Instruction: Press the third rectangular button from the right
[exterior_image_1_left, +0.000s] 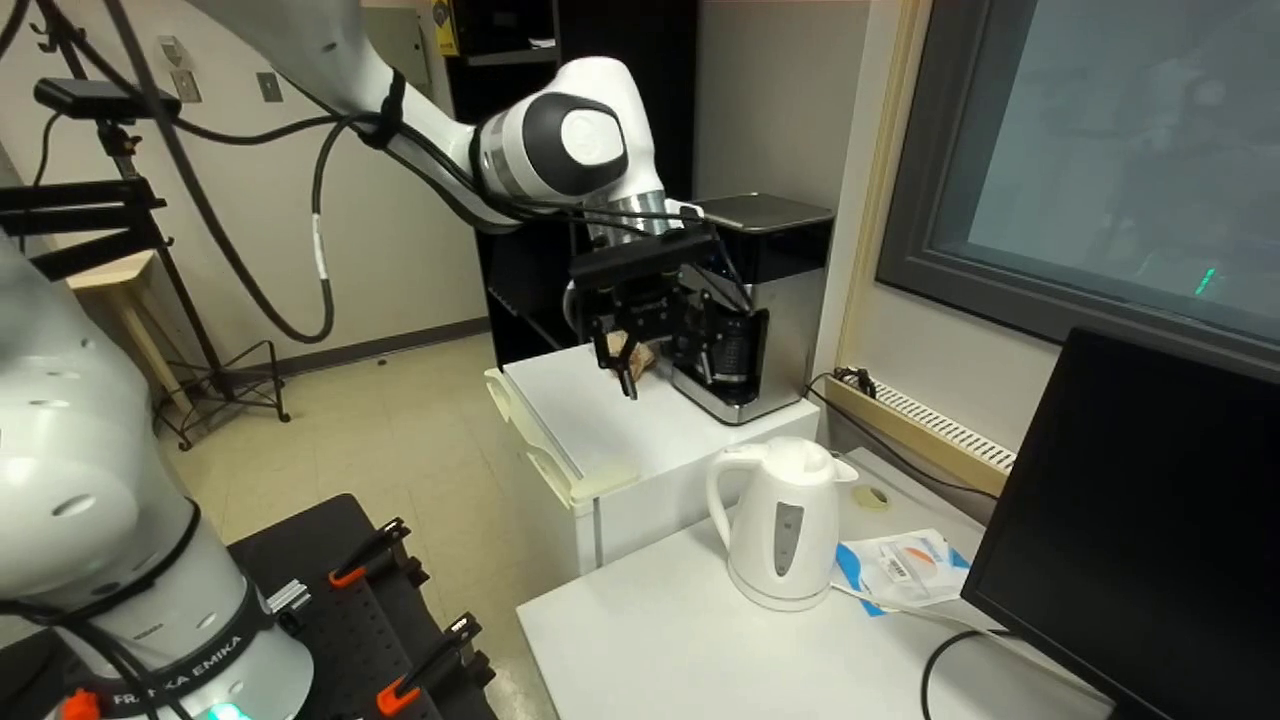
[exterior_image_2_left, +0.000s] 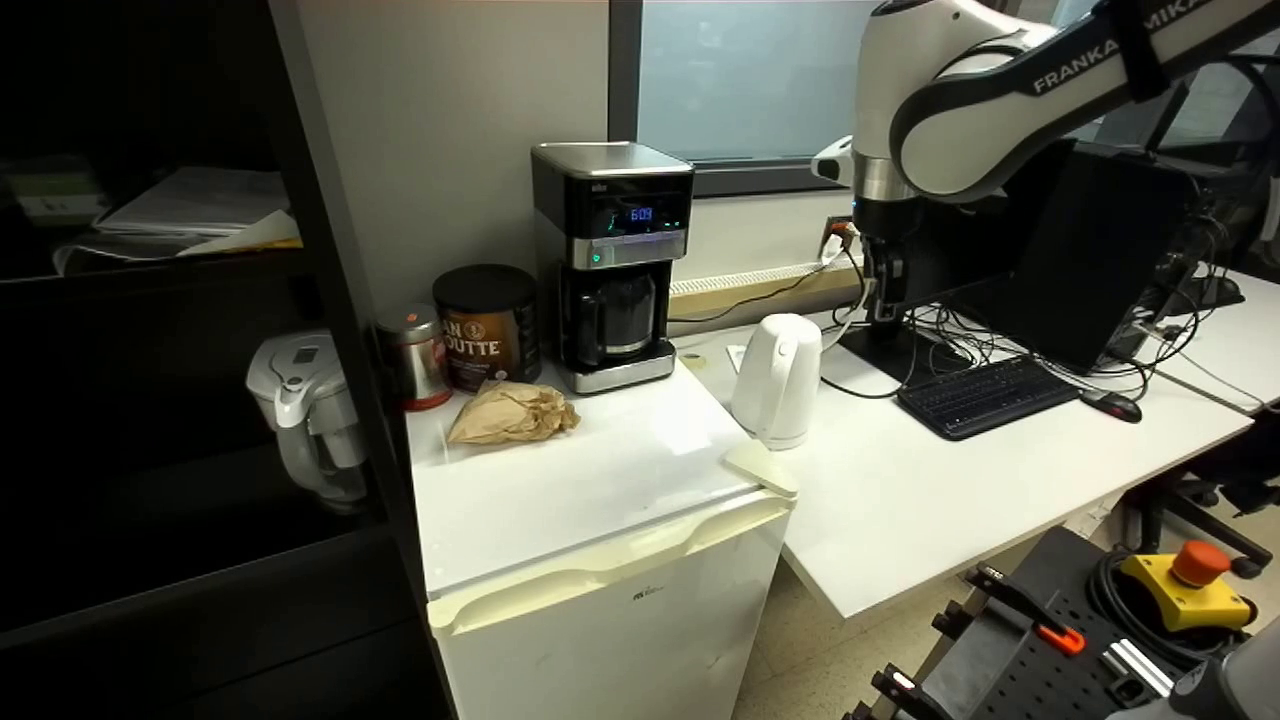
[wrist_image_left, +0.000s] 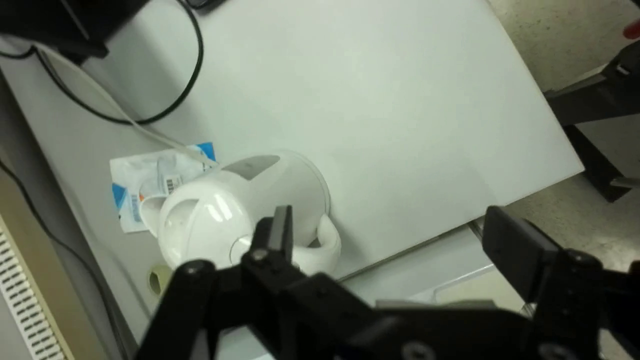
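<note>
A black and silver coffee maker (exterior_image_2_left: 560, 215) stands upright on the white fridge top in an exterior view, with a blue clock display (exterior_image_2_left: 640, 214) lit. Below the display is a silver button panel (exterior_image_2_left: 640, 247) with a green light at its left end; the single buttons are too small to tell apart. The coffee maker (exterior_image_1_left: 792, 330) also shows in an exterior view, its button panel hidden there by the arm. My gripper (exterior_image_1_left: 669, 383) is open and empty, pointing down and apart from the coffee maker (exterior_image_2_left: 880, 305). In the wrist view, my spread fingers (wrist_image_left: 390, 220) show above the desk and kettle.
A white kettle (exterior_image_2_left: 775, 385) stands on the desk beside the fridge (exterior_image_2_left: 560, 500). A paper bag (exterior_image_2_left: 512, 412), a coffee tin (exterior_image_2_left: 487, 330) and a steel canister (exterior_image_2_left: 415, 355) are by the coffee maker. A monitor (exterior_image_1_left: 1140, 530) and cables are on the desk.
</note>
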